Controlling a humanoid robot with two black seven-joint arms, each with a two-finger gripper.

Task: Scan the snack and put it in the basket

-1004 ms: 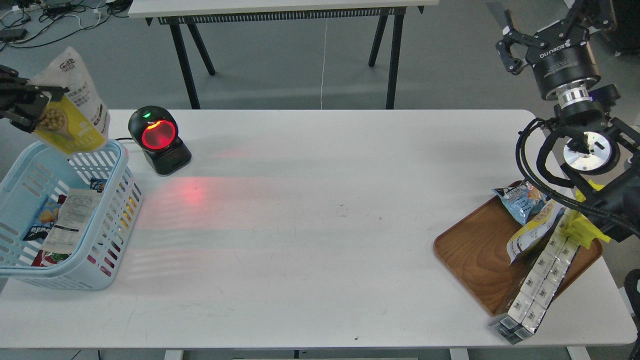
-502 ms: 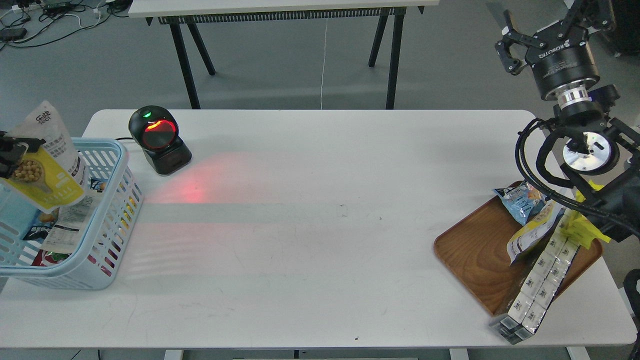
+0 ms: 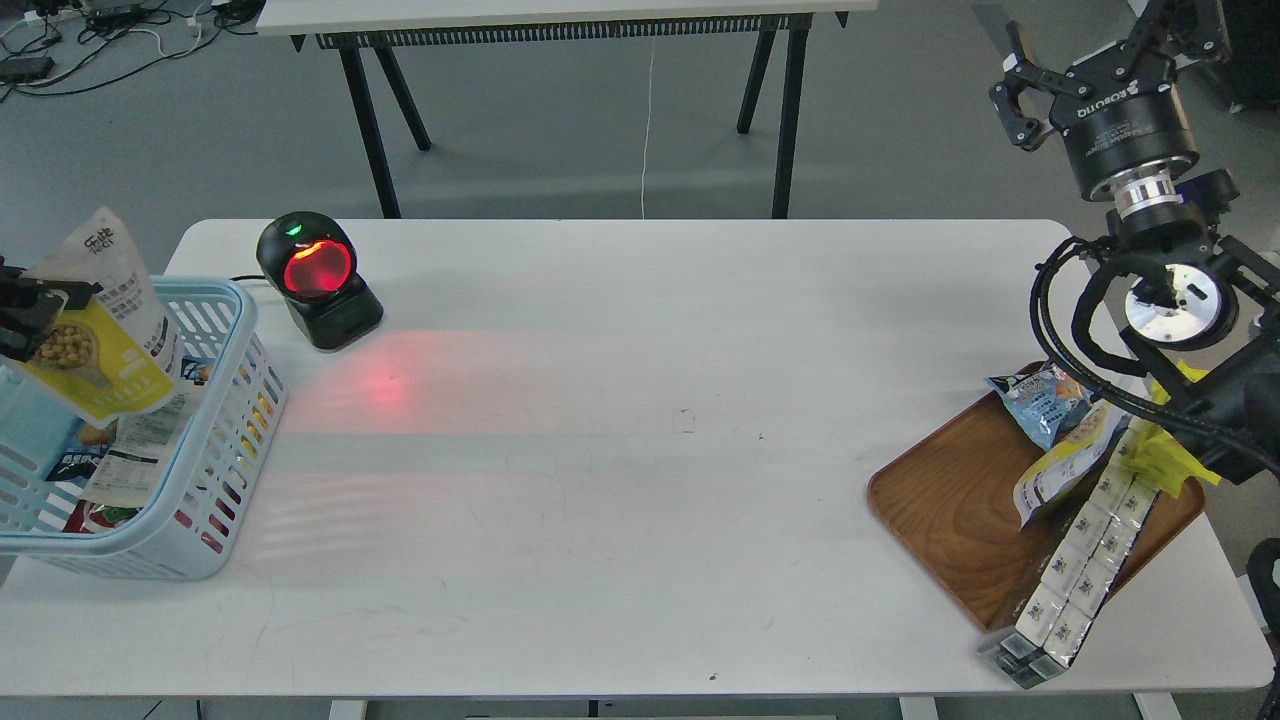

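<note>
left end effector (image 3: 30,310) clamped on snack (image 3: 95,330), tilted over basket (image 3: 225,400) at far left | scanner (image 3: 315,280) lit red, just right of basket | right end effector (image 3: 1040,85) raised far right, fingers apart | tray (image 3: 960,510) near right on tabletop (image 3: 640,450)

The snack (image 3: 95,330) is lower now than a second ago. Back then the left fingers (image 3: 22,312) held it high above the basket (image 3: 215,420). Now the pouch hangs down inside the basket, its bottom below the rim, with the fingers clamped on its left side. The scanner (image 3: 316,278) window glows brighter red than half a second ago.
</note>
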